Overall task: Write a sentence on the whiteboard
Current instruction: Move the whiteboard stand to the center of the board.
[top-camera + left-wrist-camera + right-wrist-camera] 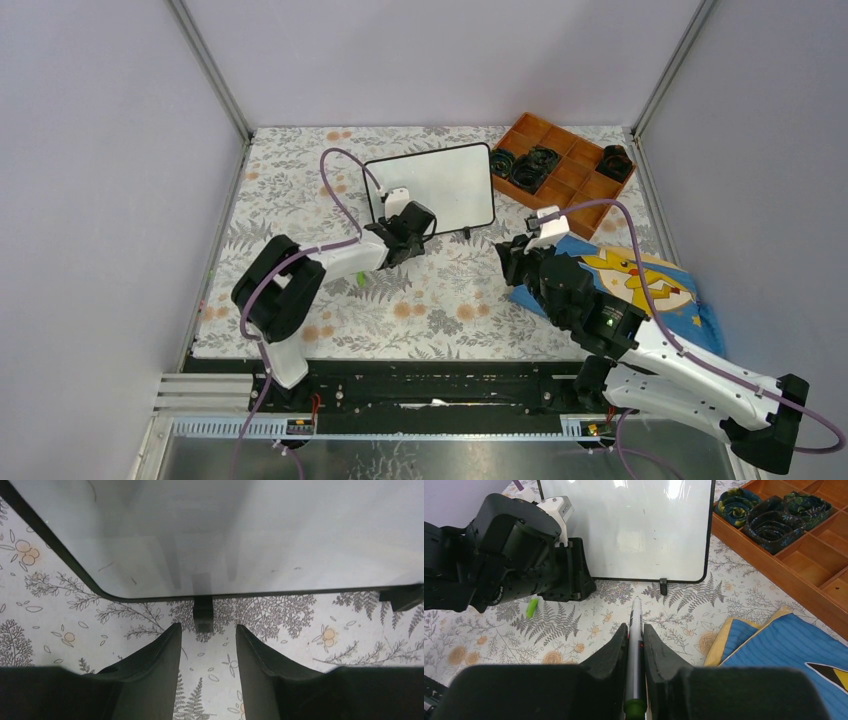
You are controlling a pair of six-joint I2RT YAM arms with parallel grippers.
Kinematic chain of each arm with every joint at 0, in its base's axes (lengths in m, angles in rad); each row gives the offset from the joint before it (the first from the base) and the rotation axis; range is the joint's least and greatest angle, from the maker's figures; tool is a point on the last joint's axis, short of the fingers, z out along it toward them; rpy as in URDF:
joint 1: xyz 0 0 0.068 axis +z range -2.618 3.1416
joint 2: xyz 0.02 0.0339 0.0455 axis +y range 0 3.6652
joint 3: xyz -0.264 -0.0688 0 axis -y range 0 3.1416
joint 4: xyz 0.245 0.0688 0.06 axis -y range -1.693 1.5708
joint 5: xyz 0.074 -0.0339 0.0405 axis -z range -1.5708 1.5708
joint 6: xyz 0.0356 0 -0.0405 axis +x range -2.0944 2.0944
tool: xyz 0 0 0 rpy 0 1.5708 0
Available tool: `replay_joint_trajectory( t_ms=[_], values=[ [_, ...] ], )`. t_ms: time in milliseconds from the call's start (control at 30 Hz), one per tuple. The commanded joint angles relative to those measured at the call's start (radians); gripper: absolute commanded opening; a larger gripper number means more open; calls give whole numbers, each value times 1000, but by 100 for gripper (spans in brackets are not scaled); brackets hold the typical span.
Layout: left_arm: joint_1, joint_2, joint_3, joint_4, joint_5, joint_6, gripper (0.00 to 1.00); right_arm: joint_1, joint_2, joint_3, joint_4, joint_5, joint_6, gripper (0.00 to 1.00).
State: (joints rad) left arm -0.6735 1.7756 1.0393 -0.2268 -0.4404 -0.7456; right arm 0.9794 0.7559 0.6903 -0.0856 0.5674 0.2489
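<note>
Right pincer (635, 630) clamps marker (635, 647); left pincer (207, 637) gapes near whiteboard (260, 530).

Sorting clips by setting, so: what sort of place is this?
Most likely a robotics lab test cell: plain grey partition walls box in a floral-print tablecloth, and two black-and-white robot arms are bolted to a metal rail at its near edge.

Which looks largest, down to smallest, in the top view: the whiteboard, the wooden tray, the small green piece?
1. whiteboard and wooden tray: about alike, so not ranked.
2. small green piece: clearly smallest.
</note>
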Motion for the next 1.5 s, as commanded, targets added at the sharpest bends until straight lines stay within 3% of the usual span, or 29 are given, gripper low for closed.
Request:
replay_joint_trajectory(
  t_ms=[0,867,1467],
  values=[
    [-5,32,50,2,-77,-18,49,-3,-15,16,6,33,-21,0],
    [-6,91,26,46,-94,10,25,-4,-26,-1,-7,29,-13,0],
    [-80,8,-78,64,-80,-1,8,-3,-37,-16,-19,13,16,0]
  ],
)
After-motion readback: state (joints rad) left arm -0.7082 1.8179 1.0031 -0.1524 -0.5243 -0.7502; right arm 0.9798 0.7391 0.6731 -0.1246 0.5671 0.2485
